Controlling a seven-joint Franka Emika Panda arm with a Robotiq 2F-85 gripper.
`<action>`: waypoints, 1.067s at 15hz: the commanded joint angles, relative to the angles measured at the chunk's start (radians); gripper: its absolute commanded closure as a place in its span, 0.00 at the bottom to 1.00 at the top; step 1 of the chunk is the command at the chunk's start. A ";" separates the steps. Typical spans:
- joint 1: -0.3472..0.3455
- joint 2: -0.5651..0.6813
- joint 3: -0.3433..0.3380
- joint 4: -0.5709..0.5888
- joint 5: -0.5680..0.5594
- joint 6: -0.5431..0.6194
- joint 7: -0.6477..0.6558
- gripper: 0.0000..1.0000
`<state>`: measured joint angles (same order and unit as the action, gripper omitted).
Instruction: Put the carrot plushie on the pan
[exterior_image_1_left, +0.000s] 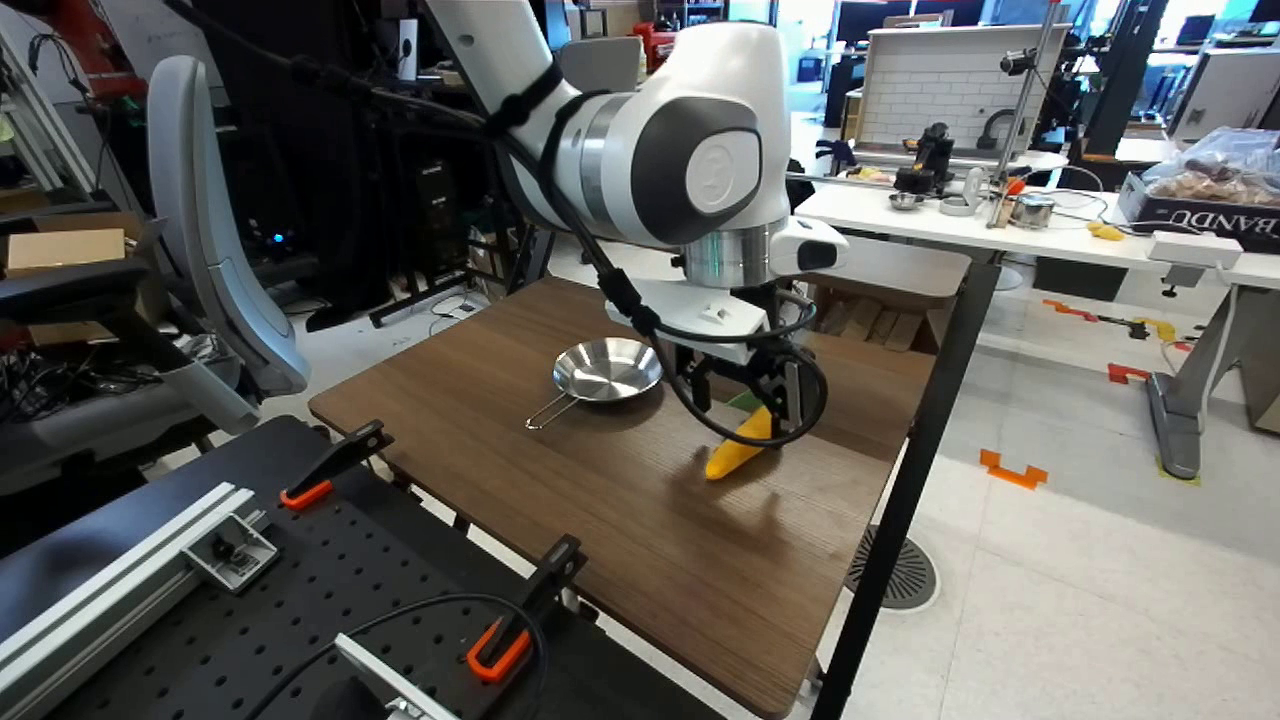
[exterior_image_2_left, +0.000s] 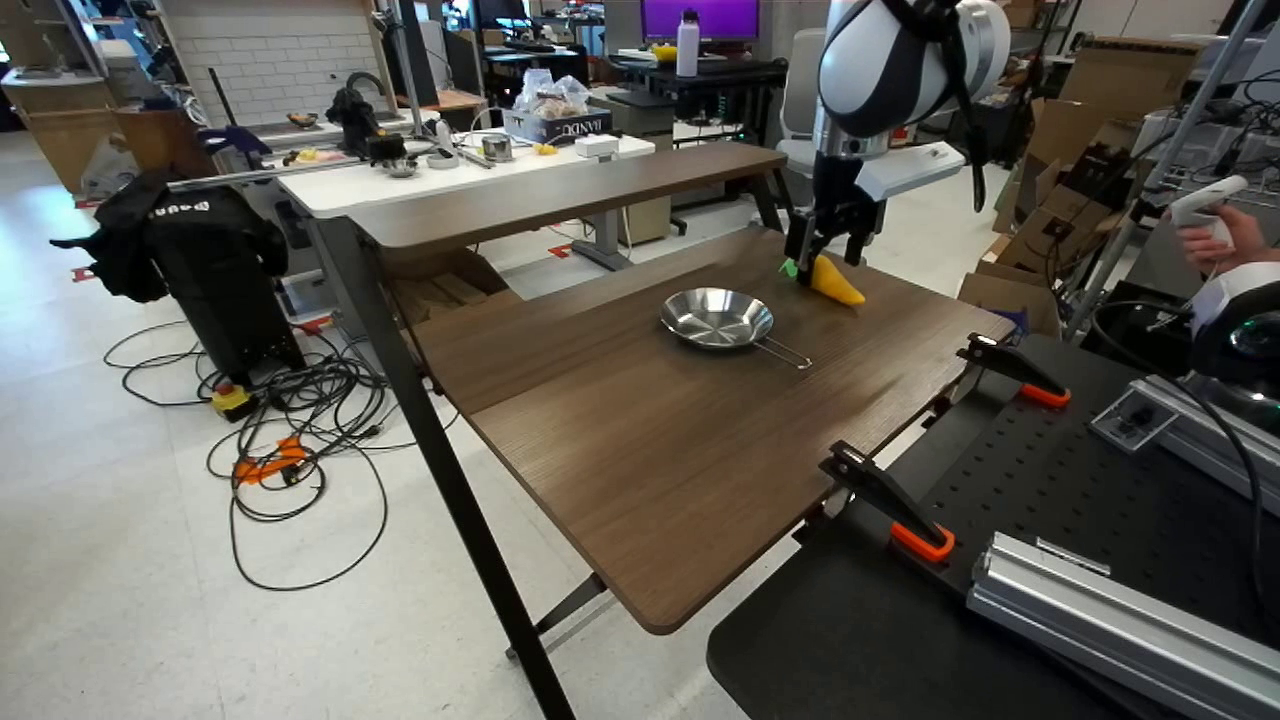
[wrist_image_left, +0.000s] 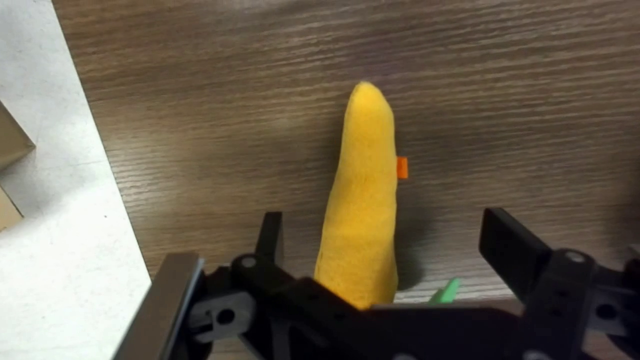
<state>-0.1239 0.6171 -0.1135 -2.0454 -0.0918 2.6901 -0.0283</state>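
The carrot plushie lies on the brown table; its yellow-orange body shows in both exterior views (exterior_image_1_left: 738, 453) (exterior_image_2_left: 836, 283) and in the wrist view (wrist_image_left: 364, 195), with a small orange tag. Part of its green tuft peeks out behind the gripper body. My gripper (wrist_image_left: 382, 232) is open, with one finger on each side of the plushie's thicker end and gaps between. In both exterior views the gripper (exterior_image_1_left: 742, 412) (exterior_image_2_left: 829, 262) is low over the plushie. The shiny silver pan (exterior_image_1_left: 608, 370) (exterior_image_2_left: 717, 318) stands apart on the same table, with nothing in it.
The brown table (exterior_image_1_left: 600, 490) has a raised shelf (exterior_image_2_left: 560, 195) along one side and a black slanted leg (exterior_image_1_left: 905, 490). A black pegboard table (exterior_image_2_left: 1040, 480) with orange-tipped clamps (exterior_image_2_left: 890, 500) adjoins it. A cable loop hangs around the gripper in an exterior view.
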 joint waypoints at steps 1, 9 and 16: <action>-0.038 0.048 0.020 0.034 0.026 0.043 -0.043 0.11; -0.050 0.061 0.019 0.020 0.016 0.137 -0.062 0.80; -0.031 -0.003 0.046 -0.022 0.016 0.134 -0.070 0.99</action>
<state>-0.1504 0.6545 -0.0970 -2.0350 -0.0880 2.8023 -0.0645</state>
